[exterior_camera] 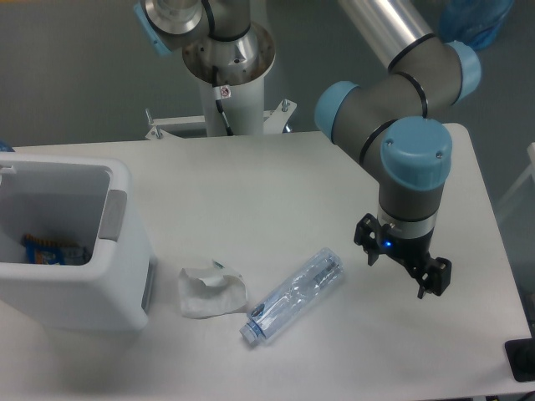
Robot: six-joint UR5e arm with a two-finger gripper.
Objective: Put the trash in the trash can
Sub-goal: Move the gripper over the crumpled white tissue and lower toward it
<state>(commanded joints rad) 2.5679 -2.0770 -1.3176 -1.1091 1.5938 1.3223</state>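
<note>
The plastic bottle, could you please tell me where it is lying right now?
The plastic bottle lies on the table near the front edge, between the crumpled napkin and the gripper.

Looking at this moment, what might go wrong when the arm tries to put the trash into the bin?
1. The plastic bottle lies on its side on the table; being round, it may roll or slip out when the jaws close.
2. The paper napkin is close to the bottle's cap end, so a grasp there might drag both.
3. The gripper is empty and apart from the bottle; carrying items to the trash can risks hitting its rim.
</note>
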